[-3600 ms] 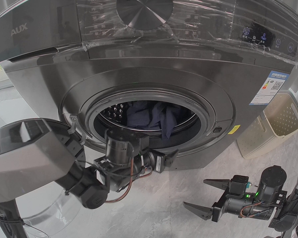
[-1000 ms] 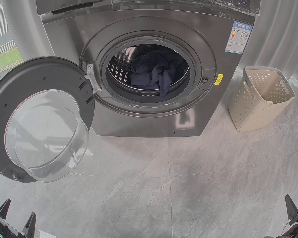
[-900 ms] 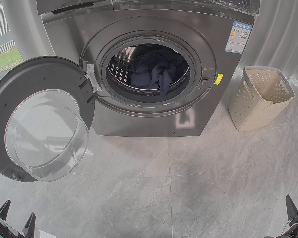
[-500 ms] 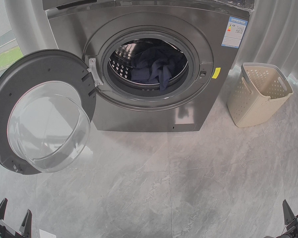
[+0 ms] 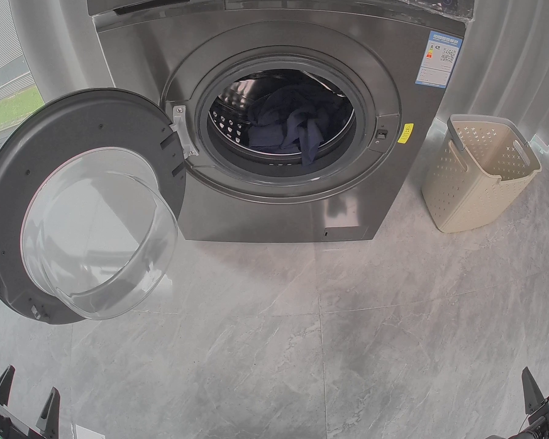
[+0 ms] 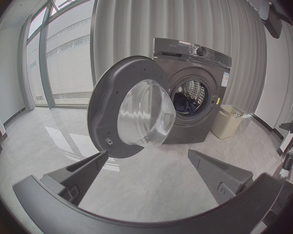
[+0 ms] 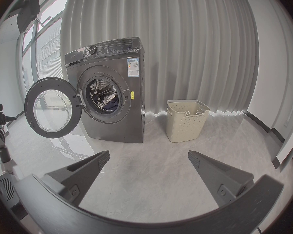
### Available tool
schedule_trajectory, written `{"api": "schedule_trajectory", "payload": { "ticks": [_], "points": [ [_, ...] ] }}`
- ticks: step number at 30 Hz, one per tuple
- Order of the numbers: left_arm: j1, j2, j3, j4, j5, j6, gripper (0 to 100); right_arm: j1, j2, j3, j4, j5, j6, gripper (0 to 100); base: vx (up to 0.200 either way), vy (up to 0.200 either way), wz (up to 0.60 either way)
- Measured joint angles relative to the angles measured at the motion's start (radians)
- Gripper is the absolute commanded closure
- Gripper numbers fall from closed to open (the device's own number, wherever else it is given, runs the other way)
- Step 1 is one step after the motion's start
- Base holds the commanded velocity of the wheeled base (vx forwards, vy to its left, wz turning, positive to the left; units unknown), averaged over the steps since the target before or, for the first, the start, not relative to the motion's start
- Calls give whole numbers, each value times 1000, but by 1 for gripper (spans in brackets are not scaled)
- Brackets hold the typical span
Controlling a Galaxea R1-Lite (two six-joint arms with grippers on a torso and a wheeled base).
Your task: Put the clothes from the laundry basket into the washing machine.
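Left gripper point(image 6: 147, 153) and right gripper point(image 7: 148, 153) hold nothing, jaws spread wide. Well ahead of them, dark clothes point(image 5: 290, 123) lie inside the washer point(image 5: 274, 214); the basket point(image 5: 463, 190) stands ahead of the right jaws.

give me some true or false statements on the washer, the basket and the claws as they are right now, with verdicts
1. The washing machine door is shut. False: it stands wide open, swung to the robot's left.
2. Dark blue clothes lie inside the drum. True.
3. The laundry basket stands on top of the machine. False: it stands on the floor at the machine's right.
4. The left claw is open and holds nothing. True.
5. The right claw is shut on some of the clothes. False: it is open and empty.
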State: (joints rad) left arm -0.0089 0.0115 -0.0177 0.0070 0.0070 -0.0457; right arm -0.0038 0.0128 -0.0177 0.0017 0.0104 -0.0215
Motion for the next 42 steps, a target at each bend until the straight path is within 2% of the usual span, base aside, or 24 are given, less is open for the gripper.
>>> {"api": "schedule_trajectory", "payload": {
  "ticks": [21, 26, 32, 35, 39, 42],
  "points": [
    [1, 1, 0, 0, 2, 1, 0, 1, 0, 0, 0, 0, 0, 0, 0, 200, 0],
    [2, 1, 0, -2, 6, 4, 0, 1, 1, 0, 0, 0, 0, 0, 0, 0, 0],
    [4, 1, 0, -4, 7, 21, 0, 1, 1, 0, 0, 0, 1, 0, 0, 0, 0],
    [5, 1, -9, -26, 8, 18, 0, 1, 1, 0, 0, 0, 0, 0, 0, 0, 0],
    [2, 17, -100, -18, -6, 9, 0, 2, 1, 0, 0, 0, 1, 0, 0, 0, 0],
    [-10, 71, -190, -8, -40, 6, 0, 0, 1, 0, 0, 0, 1, 0, 0, 0, 0]
  ]
}}
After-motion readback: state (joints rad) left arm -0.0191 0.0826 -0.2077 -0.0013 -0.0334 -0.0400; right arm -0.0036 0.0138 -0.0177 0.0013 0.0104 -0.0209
